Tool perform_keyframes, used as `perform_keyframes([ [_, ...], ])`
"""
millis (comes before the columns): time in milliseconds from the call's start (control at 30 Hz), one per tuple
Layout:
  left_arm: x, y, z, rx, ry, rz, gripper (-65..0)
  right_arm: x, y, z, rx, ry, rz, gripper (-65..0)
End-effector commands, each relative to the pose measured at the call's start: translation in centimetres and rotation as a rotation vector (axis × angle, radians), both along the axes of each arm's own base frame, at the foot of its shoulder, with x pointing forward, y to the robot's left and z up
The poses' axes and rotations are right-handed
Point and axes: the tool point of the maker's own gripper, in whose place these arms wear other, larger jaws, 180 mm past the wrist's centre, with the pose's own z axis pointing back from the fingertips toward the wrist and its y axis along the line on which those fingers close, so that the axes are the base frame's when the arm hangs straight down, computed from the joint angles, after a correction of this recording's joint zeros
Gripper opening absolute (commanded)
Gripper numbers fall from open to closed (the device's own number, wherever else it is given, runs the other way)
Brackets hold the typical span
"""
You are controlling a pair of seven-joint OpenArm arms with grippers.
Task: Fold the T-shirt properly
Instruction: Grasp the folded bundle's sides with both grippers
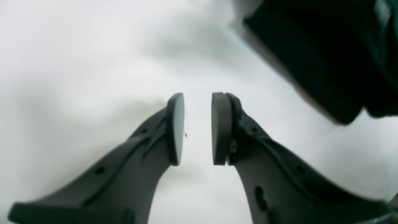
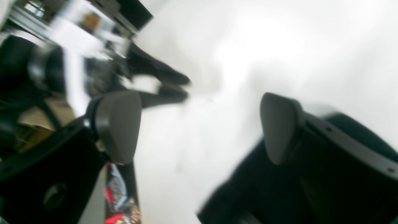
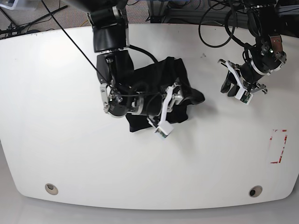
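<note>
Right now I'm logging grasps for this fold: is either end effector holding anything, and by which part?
Nothing is held. The left end effector is over bare table, jaws slightly apart and empty. The right end effector is wide open above the T-shirt.

White table [image 3: 70, 140] bare all round; partly folded T-shirt [image 3: 149, 74] and right arm [image 3: 117, 70] block centre.

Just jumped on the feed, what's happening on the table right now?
A two-arm robot is partway through folding a black T-shirt, which lies flat and partly folded on the white table. The right gripper is over the shirt's edge with its jaws wide open and nothing held. The left gripper is off to the side above bare table, jaws slightly apart and empty, clear of the cloth. The shirt is not neatly folded yet.
</note>
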Motion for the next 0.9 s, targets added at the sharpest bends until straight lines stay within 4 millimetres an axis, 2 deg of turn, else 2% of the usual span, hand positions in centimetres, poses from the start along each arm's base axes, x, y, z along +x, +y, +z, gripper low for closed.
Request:
perform_keyframes([
  [0,0.9,-0.5,2.4,-0.005,-0.084,-0.023,-52.1,2.2,-2.2,2.6,0.028,-0.087,-0.064,-8.9],
  [133,1.1,-1.2,3.1,-0.006,-0.104,-0.038,-51.8,3.7,-6.2,2.1,-0.013,-0.099,-0.149,-8.9],
  [267,1.7,-3.6,3.5,-0.014,-0.119,-0.111,-51.7,5.0,-10.2,1.6,-0.056,-0.103,-0.23,-9.8],
  [300,1.7,-4.3,3.5,-0.019,-0.118,-0.131,-51.7,5.1,-11.0,1.4,-0.069,-0.102,-0.243,-11.9],
  [367,1.5,-6.1,3.2,-0.034,-0.109,-0.183,-51.7,5.6,-12.8,1.1,-0.096,-0.106,-0.272,-21.6],
  [467,1.5,-8.4,3.4,-0.051,-0.114,-0.248,-51.7,6.1,-13.7,1.4,-0.102,-0.125,-0.29,-36.3],
  [533,1.4,-10.2,3.4,-0.063,-0.115,-0.3,-51.7,6.1,-14.0,0.0,-0.136,-0.096,-0.291,-45.2],
  [600,1.1,-11.6,3.3,-0.076,-0.11,-0.335,-51.8,6.7,-14.3,-0.5,-0.168,-0.091,-0.292,-50.4],
  [733,1.5,-13.8,3.6,-0.159,-0.099,-0.27,-52.1,7.5,-14.7,-1.8,-0.251,-0.085,-0.295,-51.0],
  [800,1.4,-14.6,3.6,-0.183,-0.095,-0.269,-52.1,8.3,-14.9,-1.4,-0.273,-0.119,-0.311,-51.0],
  [867,1.2,-15.1,3.6,-0.195,-0.092,-0.273,-52.1,8.8,-14.0,-1.2,-0.29,-0.143,-0.303,-51.0],
])
